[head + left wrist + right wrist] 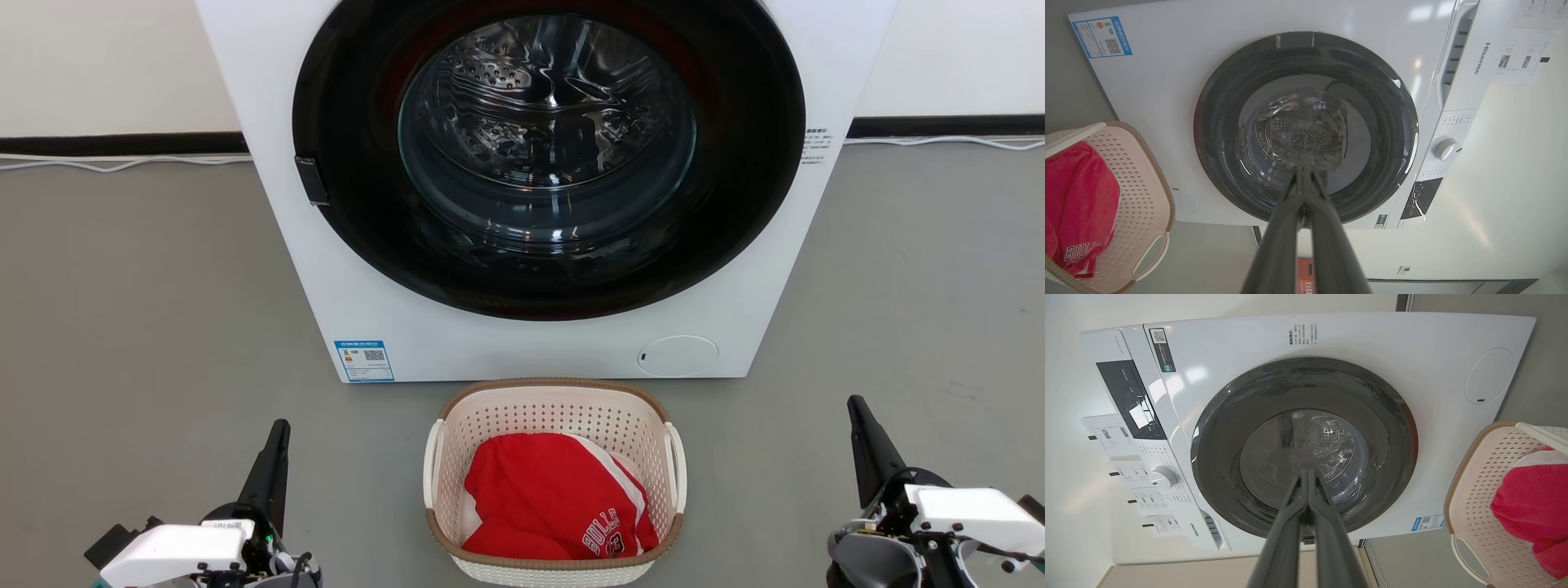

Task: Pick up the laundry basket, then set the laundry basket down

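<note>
On either side of the laundry basket (563, 418), left end effector (279, 437) and right end effector (861, 425) are hovering pinched closed, pre-pickup; likely reaching handles (677, 469) next.

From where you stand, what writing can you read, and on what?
"Hisense": washing machine, top front panel.
"BULLS" and "23": red jersey in the laundry basket.
Blue label, paper sheets, markings around the dial: too small to read.
</note>
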### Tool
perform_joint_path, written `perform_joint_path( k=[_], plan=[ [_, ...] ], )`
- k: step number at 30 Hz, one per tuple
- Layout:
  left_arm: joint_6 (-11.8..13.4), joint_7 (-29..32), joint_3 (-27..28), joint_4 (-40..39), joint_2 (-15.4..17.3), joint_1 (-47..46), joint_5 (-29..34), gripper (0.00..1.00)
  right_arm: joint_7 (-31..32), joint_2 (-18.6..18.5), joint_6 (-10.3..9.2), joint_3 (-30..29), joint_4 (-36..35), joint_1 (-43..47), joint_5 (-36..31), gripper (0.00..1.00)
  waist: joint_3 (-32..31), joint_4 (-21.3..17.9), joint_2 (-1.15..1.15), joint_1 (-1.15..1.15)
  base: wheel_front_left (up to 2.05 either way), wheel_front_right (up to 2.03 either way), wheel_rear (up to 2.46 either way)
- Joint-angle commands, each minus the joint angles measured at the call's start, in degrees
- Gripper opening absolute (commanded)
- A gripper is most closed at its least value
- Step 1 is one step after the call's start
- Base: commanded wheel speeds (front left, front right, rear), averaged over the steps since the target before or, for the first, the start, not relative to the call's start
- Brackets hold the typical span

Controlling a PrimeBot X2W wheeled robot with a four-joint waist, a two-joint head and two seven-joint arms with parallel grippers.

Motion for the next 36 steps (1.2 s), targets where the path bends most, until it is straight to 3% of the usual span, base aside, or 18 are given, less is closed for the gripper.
perform_joint_path(
  k=[1, 6, 7, 17, 24, 36],
  plan=[
    [-0.41, 0.34, 1.71, -1.65, 0.78, -3.19, -0.37, 0.0, 0.42, -0.19, 0.41, 1.03, -1.69, -1.45, 0.37, 0.0, 0.0, 0.0, 0.0, 0.0, 0.0, 0.0, 0.0],
    [-0.41, 0.34, 1.71, -1.65, 0.78, -3.19, -0.37, 0.0, 0.42, -0.19, 0.41, 1.03, -1.69, -1.45, 0.37, 0.0, 0.0, 0.0, 0.0, 0.0, 0.0, 0.0, 0.0],
    [0.01, -0.02, 0.0, 0.19, -0.03, 0.1, 0.01, 1.0, 0.0, 0.01, -0.01, 0.03, 0.19, 0.07, -0.02, 1.0, 0.0, 0.0, 0.0, 0.0, 0.0, 0.0, 0.0],
    [0.01, -1.32, -0.59, 1.43, -0.31, 0.98, 0.16, 1.0, -1.19, 0.14, -0.01, 0.89, 1.02, 0.8, -0.51, 1.0, -0.06, -0.01, 0.0, 0.13, 0.0, 0.0, 0.0],
    [-0.02, -2.5, -0.92, 1.07, -0.24, 1.04, 1.23, 1.0, -2.42, -0.07, 0.02, 1.54, 0.38, 0.92, -2.5, 1.0, 0.11, -0.05, 0.0, 0.0, 0.0, 0.0, 0.0],
    [-0.06, -4.52, -0.94, 1.12, -0.13, 0.63, 7.86, 1.0, -4.44, 0.03, 0.06, 1.65, -0.58, 0.69, -12.52, 1.0, 0.14, -0.13, 0.0, 0.0, 0.0, 0.0, 0.0]
  ],
)
